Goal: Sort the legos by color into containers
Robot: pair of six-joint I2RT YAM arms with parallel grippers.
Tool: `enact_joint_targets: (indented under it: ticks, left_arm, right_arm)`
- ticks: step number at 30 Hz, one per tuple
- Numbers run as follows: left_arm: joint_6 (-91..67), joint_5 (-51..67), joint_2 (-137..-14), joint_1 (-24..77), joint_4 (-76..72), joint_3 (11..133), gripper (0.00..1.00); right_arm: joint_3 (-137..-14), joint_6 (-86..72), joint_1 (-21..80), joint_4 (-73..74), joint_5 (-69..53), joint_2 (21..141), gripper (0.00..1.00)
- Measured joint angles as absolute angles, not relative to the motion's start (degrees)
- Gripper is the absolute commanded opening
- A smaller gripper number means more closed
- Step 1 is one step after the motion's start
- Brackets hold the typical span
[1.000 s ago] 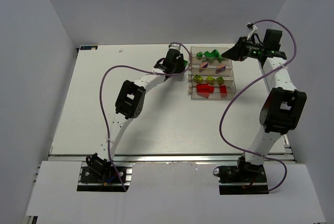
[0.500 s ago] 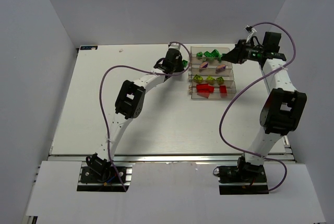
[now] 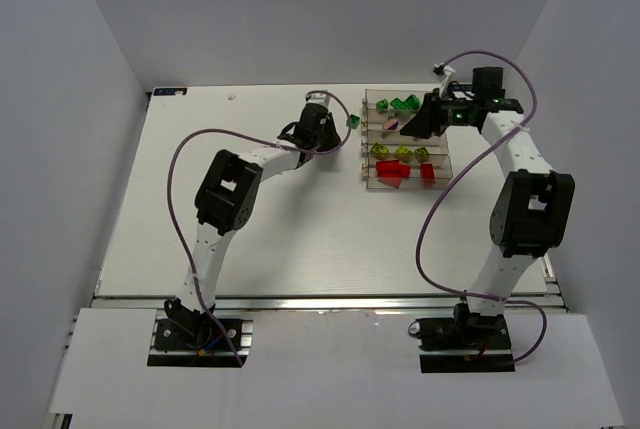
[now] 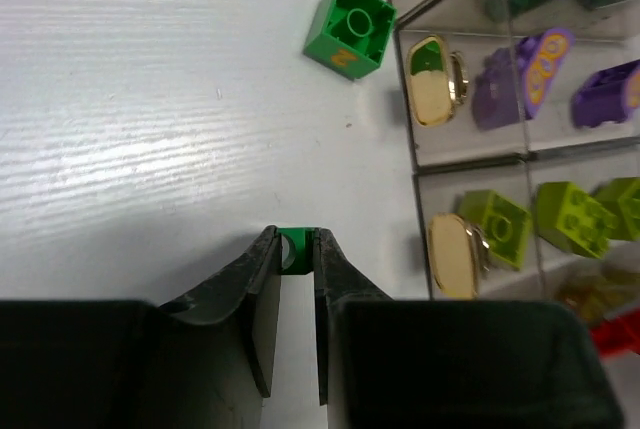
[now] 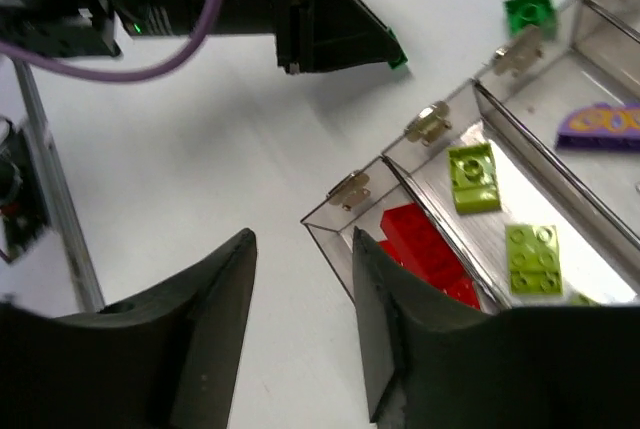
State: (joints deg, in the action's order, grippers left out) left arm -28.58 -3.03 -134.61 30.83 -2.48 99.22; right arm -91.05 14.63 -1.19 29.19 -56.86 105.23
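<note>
We count two arms on the white table [image 3: 250, 219] and one block of four clear bins [image 4: 480, 157] joined side by side. Each bin has one color: green farthest, then purple, yellow-green, and red nearest.

Two green bricks sit outside the bins. The loose green brick [image 4: 350, 26] lies on the table just beside the block's left wall, hollow face up. The small green brick [image 4: 292, 251] is pinched between the fingertips of the left gripper [image 4: 295, 237], whose jaws are clenched almost together on it. It is out over the table to the left of the bins, apart from the loose one. We cannot tell whether it touches the tabletop.

The right gripper [image 5: 303, 249] hangs above the block with a clear gap between its jaws. It holds nothing and touches nothing.

In the left wrist view we count two purple pieces [image 4: 495, 74] and three yellow-green bricks [image 4: 495, 229]. The right wrist view shows four brass clasps [image 5: 428, 121] along the block's left wall.

From above, the right gripper covers part of the purple bin. The green pieces [image 3: 398, 103] bunch together and the red bricks [image 5: 425, 249] merge, so we cannot count either surely. The left wrist view cuts off most of the green bin and shows only a sliver of red. The fingers hide most of the small green brick.
</note>
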Motion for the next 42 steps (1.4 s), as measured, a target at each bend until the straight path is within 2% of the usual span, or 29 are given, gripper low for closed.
enact_joint_targets:
  ticks: [2, 3, 4, 8, 13, 19, 24, 30, 42]
  left_arm:
    - [-30.59, -0.67, -131.33, 29.98, -3.79, 95.24, 0.09]
    - [-31.77, 0.6, -129.88, 29.52, -4.16, 93.84, 0.08]
    - [-33.01, 1.8, -128.49, 29.06, -4.64, 92.51, 0.08]
    - [-39.09, 7.38, -121.51, 27.38, -7.25, 85.8, 0.08]
    - [-48.62, 14.24, -112.55, 26.52, -13.65, 75.53, 0.07]
    - [-60.36, 20.58, -106.45, 26.65, -26.0, 64.34, 0.06]
    - [-66.5, 23.53, -104.22, 26.85, -34.06, 57.98, 0.06]
    - [-70.54, 26.52, -103.9, 26.87, -42.24, 55.13, 0.06]
    - [-74.48, 28.18, -103.18, 26.98, -50.78, 52.84, 0.07]
  right_arm:
    - [-90.48, 16.82, 1.52, 29.54, -55.53, 104.92, 0.73]
    - [-89.08, 17.82, 3.07, 28.77, -54.92, 104.2, 0.89]
    - [-87.53, 18.37, 4.27, 28.03, -54.33, 103.31, 0.9]
    - [-76.44, 22.31, 8.75, 19.05, -53.69, 97.34, 0.9]
    - [-63.24, 25.36, 9.5, 3.14, -55.31, 91.37, 0.88]
    - [-59.33, 19.73, 10.33, -14.94, -55.24, 91.33, 0.85]
    - [-59.07, 16.45, 13.5, -24.08, -53.93, 91.33, 0.86]
    - [-59.16, 16.75, 16.58, -27.03, -54.83, 91.64, 0.84]
    - [-60.12, 18.87, 18.65, -23.79, -55.66, 93.69, 0.73]
